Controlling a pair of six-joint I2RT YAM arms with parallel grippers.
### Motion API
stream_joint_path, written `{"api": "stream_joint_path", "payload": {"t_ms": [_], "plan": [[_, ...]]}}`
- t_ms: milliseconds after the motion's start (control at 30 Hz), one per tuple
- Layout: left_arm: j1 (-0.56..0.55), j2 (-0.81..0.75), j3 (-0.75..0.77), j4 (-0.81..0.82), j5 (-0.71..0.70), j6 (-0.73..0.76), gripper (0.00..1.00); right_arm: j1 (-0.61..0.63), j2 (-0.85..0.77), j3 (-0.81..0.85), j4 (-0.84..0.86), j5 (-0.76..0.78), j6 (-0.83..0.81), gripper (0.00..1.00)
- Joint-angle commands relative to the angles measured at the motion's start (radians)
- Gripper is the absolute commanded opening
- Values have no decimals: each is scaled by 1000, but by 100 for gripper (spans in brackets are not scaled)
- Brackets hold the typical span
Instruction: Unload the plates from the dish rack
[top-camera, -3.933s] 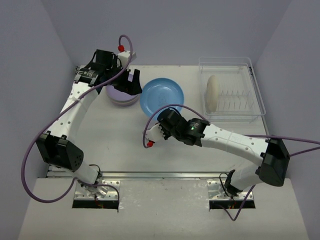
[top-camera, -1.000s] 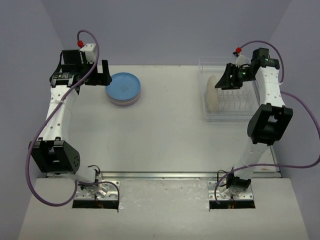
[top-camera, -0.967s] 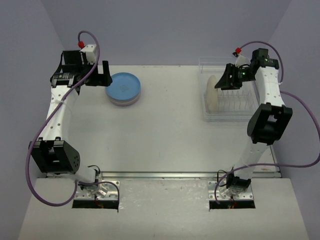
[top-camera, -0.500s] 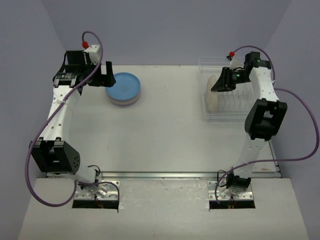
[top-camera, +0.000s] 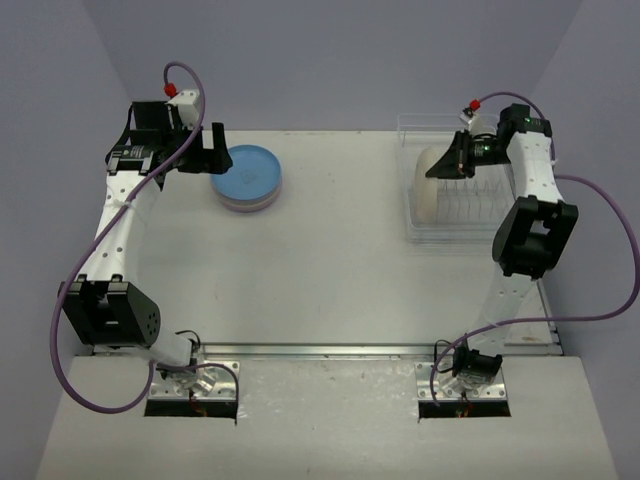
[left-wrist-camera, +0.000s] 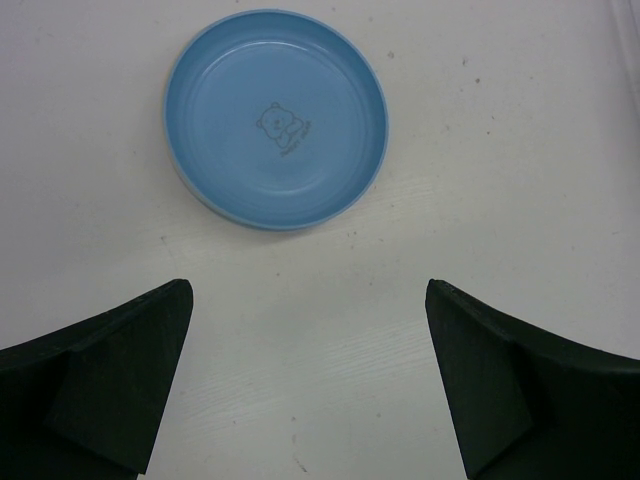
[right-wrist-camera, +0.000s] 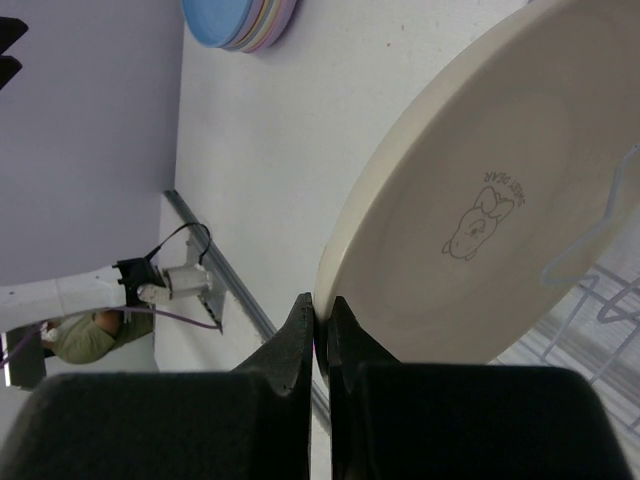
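Cream plate (right-wrist-camera: 480, 200) upright in dish rack (top-camera: 470, 208), 2 o'clock on tabletop; right pincer (right-wrist-camera: 316, 312) pinching its rim. Left pincer (left-wrist-camera: 305, 370) spread by stacked plates (top-camera: 246, 178), 10 o'clock. Step: extraction; next, probably a straight lift.

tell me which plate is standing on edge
The cream plate, upright in the rack at far right. The others lie flat in a stack at far left, blue plate on top.
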Motion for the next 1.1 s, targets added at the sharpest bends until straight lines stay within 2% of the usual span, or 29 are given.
{"api": "stream_joint_path", "payload": {"t_ms": [0, 300, 533, 767, 867, 933, 967, 1067], "plan": [[-9, -19, 2, 27, 15, -11, 100, -29, -34, 63, -31, -87, -17, 0], [-11, -19, 14, 17, 15, -9, 100, -79, -91, 120, -113, -121, -80, 0], [-11, -15, 24, 13, 22, -16, 100, -80, -137, 216, -184, -74, -164, 0], [-11, -7, 52, 2, 51, -34, 100, -54, -203, 321, -238, 20, -317, 0], [-12, -3, 67, -3, 65, -40, 100, -5, -291, 278, -240, 64, -438, 0], [-11, 1, 81, -10, 76, -45, 100, 129, -400, 149, -190, 220, -549, 0], [-12, 2, 85, -13, 82, -46, 100, 184, -451, 132, -183, 240, -586, 0], [-20, 4, 104, -27, 117, -53, 100, 405, -647, -164, 28, 541, -715, 0]]}}
